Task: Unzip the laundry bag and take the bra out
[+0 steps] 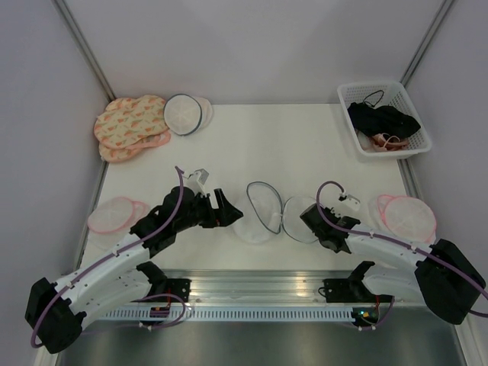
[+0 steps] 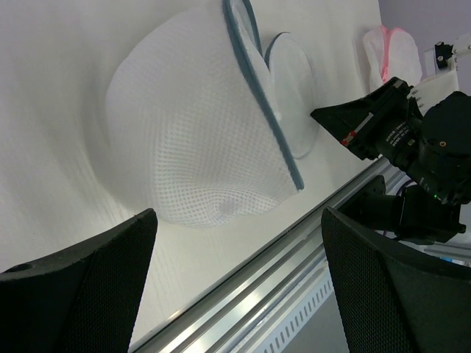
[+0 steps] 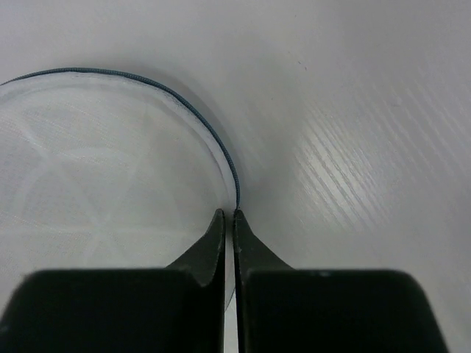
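Top external view: the laundry bag point(image 1: 263, 212) lies open at the near middle of the table point(image 1: 290, 145), its cup-shaped half on the left and a flat round flap on the right. The bra point(image 1: 381, 118) is a black heap in the white slatted basket point(image 1: 351, 93) at the far right corner, well apart from the bag.

The left gripper point(image 1: 227, 207) is raised well above the table just left of the cup, its arm bent at the elbow and reaching in from the near left; the left wrist view shows its fingers point(image 2: 96, 279) spread wide with nothing between them. The right gripper point(image 1: 305, 217) reaches in from the near right, and its tips are pressed together at the flap's rim; I cannot tell if they pinch it.

The bag is fine white mesh, translucent, edged with a thin grey-blue cord. The cup stands domed; the flap lies flat. The gripper fingers are matt black and wedge-shaped.
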